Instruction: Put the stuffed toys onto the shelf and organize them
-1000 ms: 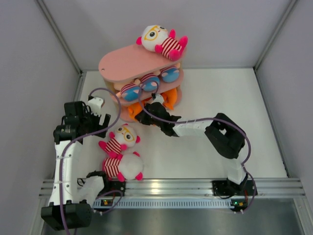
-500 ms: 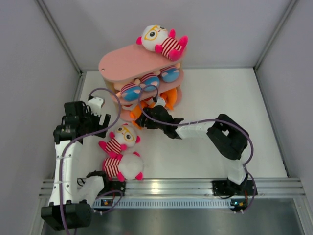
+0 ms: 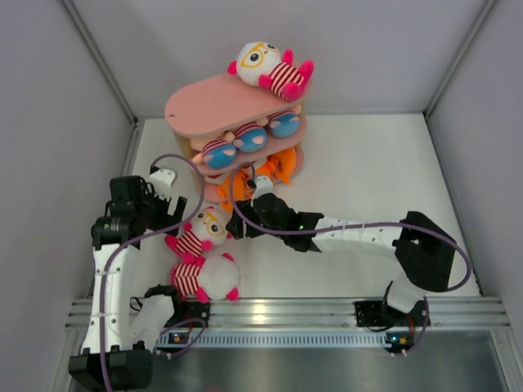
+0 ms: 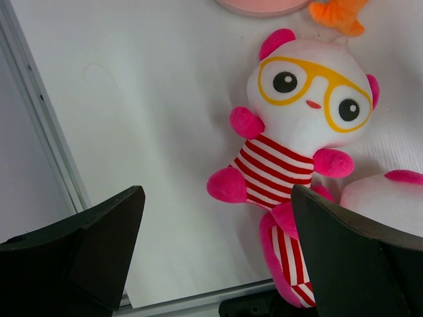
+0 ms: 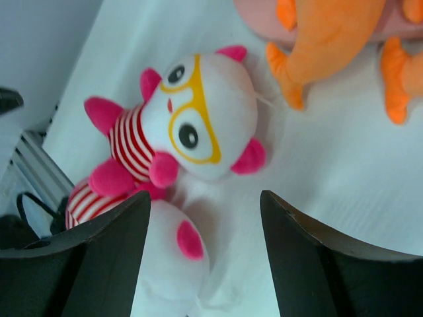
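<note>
Two glasses toys [image 3: 208, 226] are left on the table [image 3: 368, 163]: right gripper [image 3: 239, 222] just dropped the orange fish [image 3: 276, 167] on the bottom tier of the shelf [image 3: 214, 102] and pulled back, jaws apart and empty, left gripper [image 4: 217, 193] wide open too

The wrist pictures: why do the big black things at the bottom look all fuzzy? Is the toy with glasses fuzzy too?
Left wrist view: the left gripper's fingers look soft-edged, likely because they sit very close to the camera, while the glasses toy is crisp. Right wrist view: the right gripper's fingers are just as smeary, and the toy is slightly softer. Top view: even light, faint shadows.
</note>
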You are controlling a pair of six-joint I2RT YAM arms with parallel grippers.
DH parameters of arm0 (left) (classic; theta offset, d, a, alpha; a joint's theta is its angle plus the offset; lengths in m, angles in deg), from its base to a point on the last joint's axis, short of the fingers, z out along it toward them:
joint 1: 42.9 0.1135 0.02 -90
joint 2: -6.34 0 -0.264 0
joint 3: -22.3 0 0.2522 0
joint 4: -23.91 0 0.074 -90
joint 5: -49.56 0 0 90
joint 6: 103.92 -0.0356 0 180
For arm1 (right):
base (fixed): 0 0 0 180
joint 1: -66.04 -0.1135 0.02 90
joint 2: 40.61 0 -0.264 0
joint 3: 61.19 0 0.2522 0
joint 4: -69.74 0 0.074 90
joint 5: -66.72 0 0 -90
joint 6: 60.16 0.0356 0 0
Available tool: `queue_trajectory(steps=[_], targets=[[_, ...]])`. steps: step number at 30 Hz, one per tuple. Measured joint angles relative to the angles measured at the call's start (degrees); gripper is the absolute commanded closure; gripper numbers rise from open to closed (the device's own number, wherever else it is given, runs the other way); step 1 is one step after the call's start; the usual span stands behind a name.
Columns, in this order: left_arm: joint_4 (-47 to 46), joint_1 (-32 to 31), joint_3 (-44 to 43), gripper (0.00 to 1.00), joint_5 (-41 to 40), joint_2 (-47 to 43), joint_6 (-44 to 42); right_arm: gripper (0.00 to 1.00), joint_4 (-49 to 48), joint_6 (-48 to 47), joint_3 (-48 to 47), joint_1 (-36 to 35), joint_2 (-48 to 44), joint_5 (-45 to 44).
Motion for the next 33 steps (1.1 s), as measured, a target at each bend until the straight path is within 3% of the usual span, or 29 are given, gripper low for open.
queue_trajectory(steps=[11,23,28,31,33], targets=[[0.00,-1.49,2.05,0.02,-0.85,0.00,0.00,0.26,5.33,-2.71,8.26,-6.71,-5.55,7.30],[0.02,-1.60,2.69,0.02,-1.03,0.00,0.00,0.24,0.33,-0.22,11.91,-8.74,-4.52,16.98],[0.02,-1.60,2.69,0.02,-1.01,-0.15,0.00,0.25,-3.96,0.31,10.73,-8.72,0.04,18.95],[0.04,-1.60,2.69,0.02,-1.03,-0.42,0.00,0.32,-6.12,1.03,9.42,-8.72,4.20,19.87],[0.07,-1.60,2.69,0.02,-1.01,-0.68,-0.02,0.62,-7.96,1.92,9.64,-8.68,5.70,20.31]])
